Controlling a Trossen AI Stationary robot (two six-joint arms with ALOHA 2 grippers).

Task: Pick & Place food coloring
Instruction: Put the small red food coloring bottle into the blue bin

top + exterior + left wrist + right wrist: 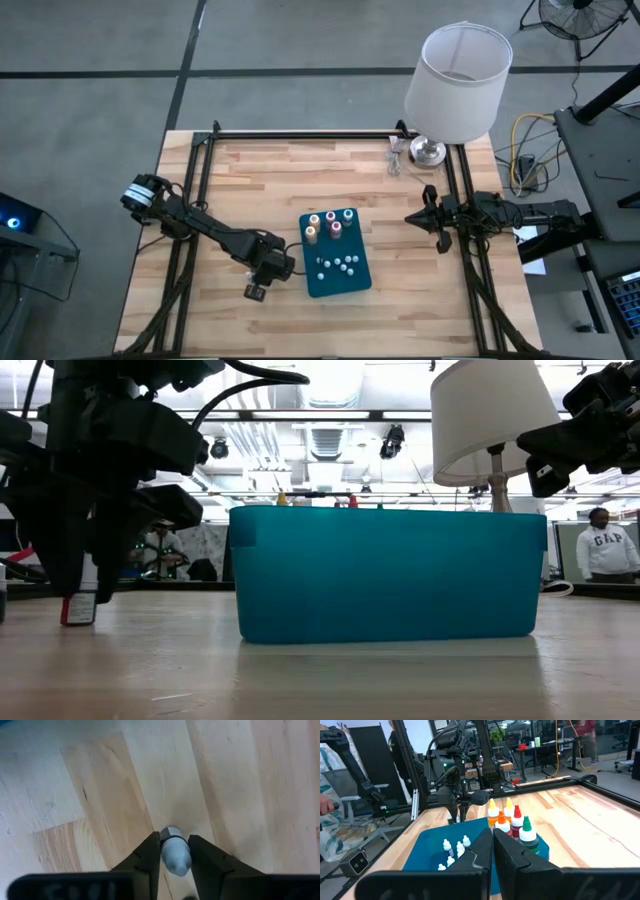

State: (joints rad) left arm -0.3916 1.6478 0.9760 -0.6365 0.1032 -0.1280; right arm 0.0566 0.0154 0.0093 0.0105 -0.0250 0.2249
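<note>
A small whitish-grey food coloring bottle [175, 854] stands on the wooden table, left of the teal tray [360, 285]; my left gripper [174, 839] is down over it, shut on it. In the low view the bottle [80, 608] rests on its base under the dark fingers. The tray holds taller bottles with coloured tops [328, 222] at its far end and several small white ones [340, 265] at its near end. My right gripper [425, 217] waits shut at the table's right edge. My left gripper pinches the small bottle's two sides [165, 851] between its two fingers [150, 855]. The fingers come from above, pointing steeply down. The bottle stands upright with its base [78, 622] on the table.
A white-shaded lamp [455, 85] stands at the far right corner with small shiny items [397, 157] beside its foot. Black frame rails run along the table's left, far and right edges. People show in the room beyond.
</note>
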